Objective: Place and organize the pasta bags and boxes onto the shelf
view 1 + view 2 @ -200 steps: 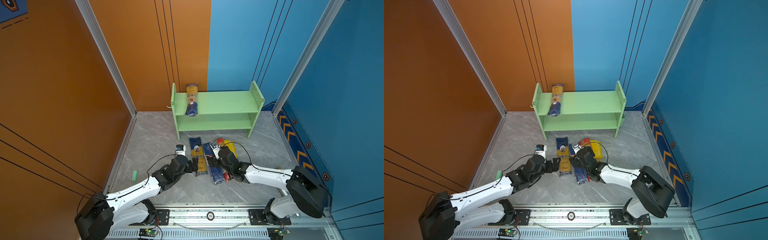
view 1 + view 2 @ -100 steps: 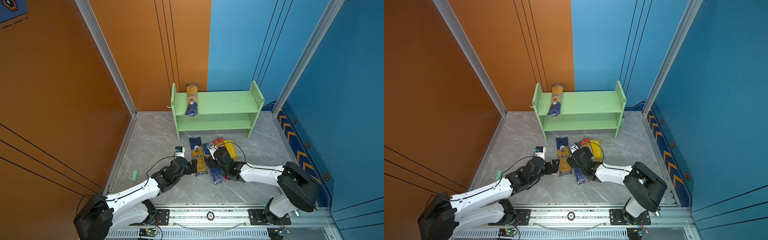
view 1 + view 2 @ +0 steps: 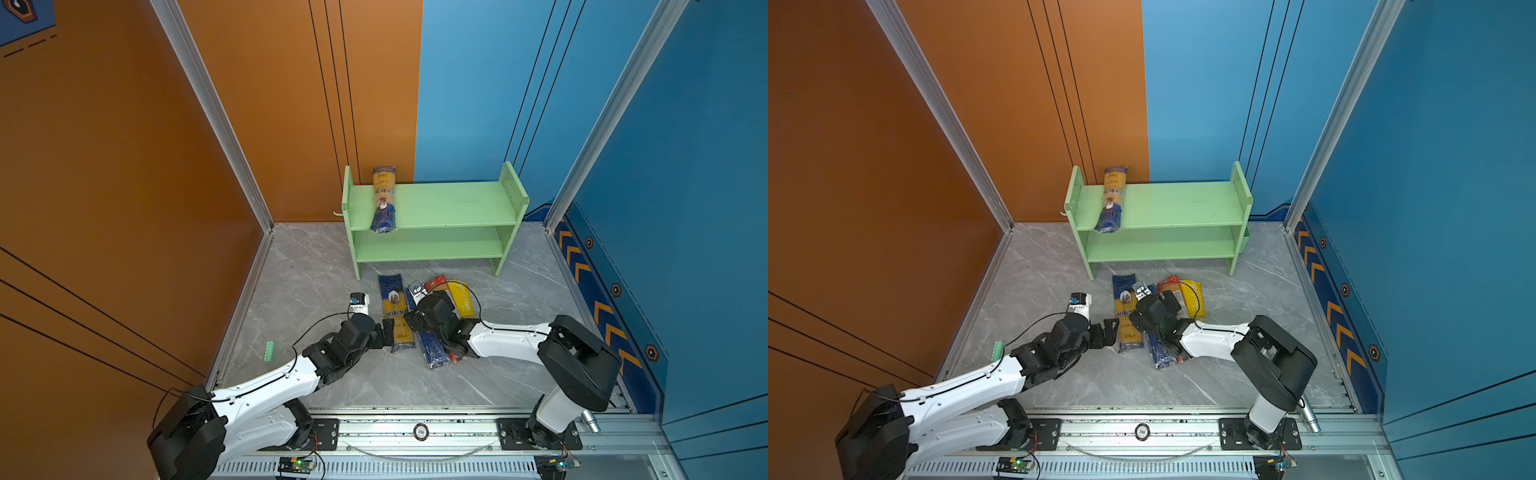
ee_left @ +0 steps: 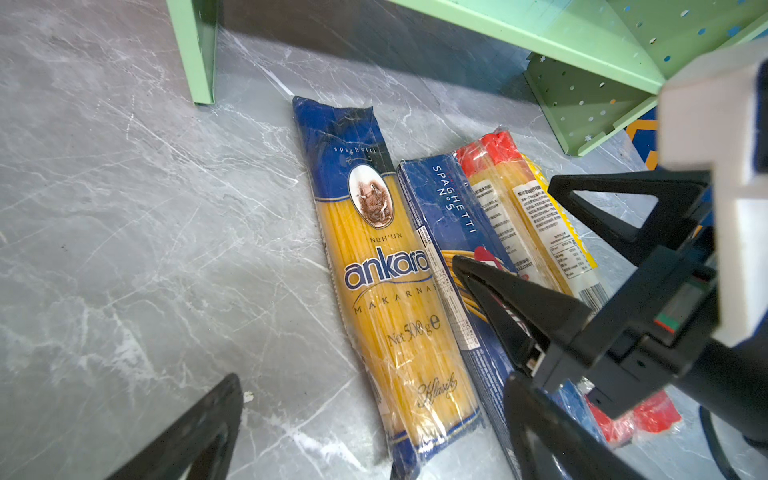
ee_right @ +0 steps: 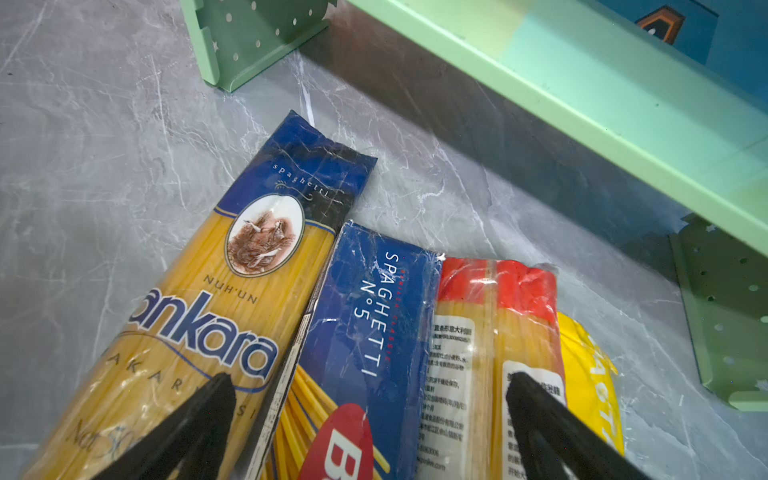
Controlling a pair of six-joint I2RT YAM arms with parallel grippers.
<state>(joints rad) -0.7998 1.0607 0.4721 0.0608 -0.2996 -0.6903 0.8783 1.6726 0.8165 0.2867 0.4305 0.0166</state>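
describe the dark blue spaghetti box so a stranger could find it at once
In front of the green shelf, four pasta packets lie on the floor. The spaghetti box is second from the left in both top views, between the Ankara bag and the red-ended bag. It alone is opaque navy, printed SPAGHETTI N°5.

Grey marble-pattern floor [image 3: 316,282]. Orange wall panels [image 3: 124,166] on the left, blue wall panels [image 3: 478,104] on the right. Small green studded strip [image 3: 269,351] by the floor's left edge. Silver cylinder [image 3: 1311,422] lying at the front right. Orange chevron band [image 3: 602,311] along the right skirting.
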